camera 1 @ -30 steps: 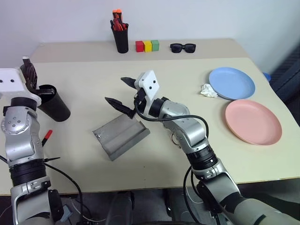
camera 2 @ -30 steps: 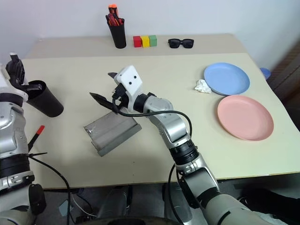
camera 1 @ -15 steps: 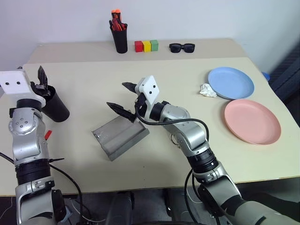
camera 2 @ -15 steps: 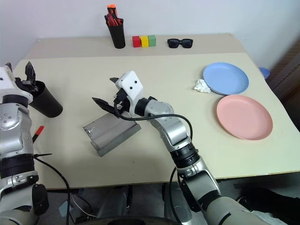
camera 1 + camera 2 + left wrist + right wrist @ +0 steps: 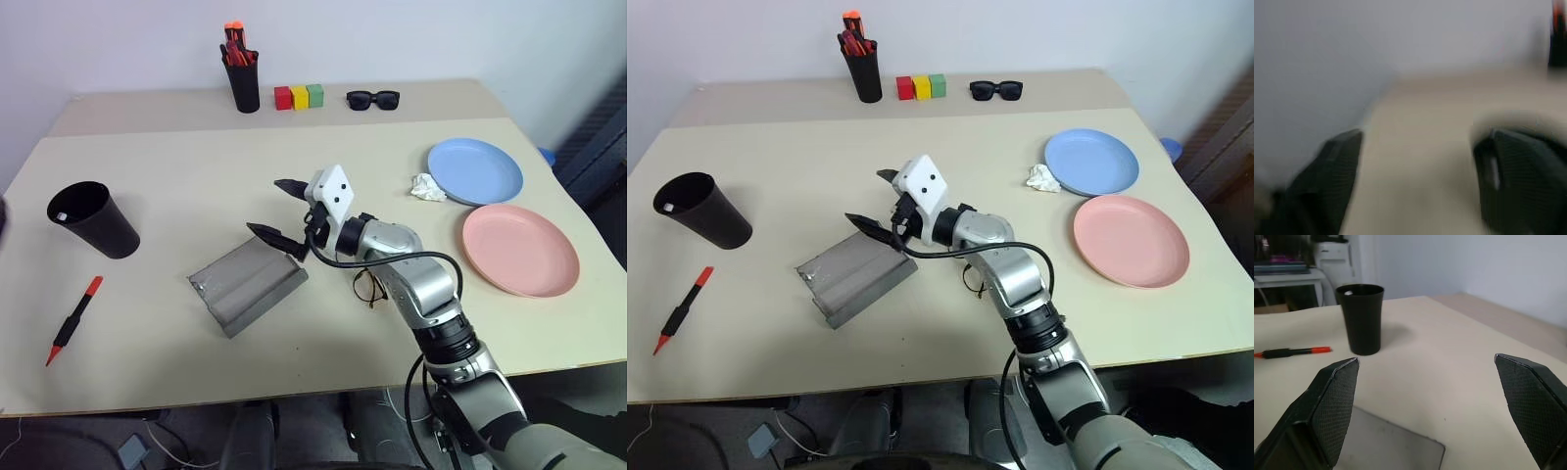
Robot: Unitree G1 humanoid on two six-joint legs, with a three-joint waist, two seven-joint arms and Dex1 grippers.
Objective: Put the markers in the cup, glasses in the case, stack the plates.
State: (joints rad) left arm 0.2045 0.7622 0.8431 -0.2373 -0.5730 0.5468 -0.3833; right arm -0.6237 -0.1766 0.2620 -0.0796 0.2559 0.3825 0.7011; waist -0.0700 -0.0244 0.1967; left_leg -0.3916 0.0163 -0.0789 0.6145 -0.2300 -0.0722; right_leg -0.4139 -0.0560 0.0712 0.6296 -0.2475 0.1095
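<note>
Left end effector withdrawn (wrist-view blur)

Marker left of case

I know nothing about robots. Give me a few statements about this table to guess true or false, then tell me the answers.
1. The pink plate is stacked on the blue plate. False: they lie side by side, not stacked.
2. The right claw is open, above the far edge of the grey case. True.
3. The wire-framed glasses are inside the case. False: they lie on the table beside the robot's right arm.
4. A black marker with red ends lies on the table, outside the black cup. True.
5. The black sunglasses sit at the near edge. False: they are at the far edge, beside the coloured blocks.
</note>
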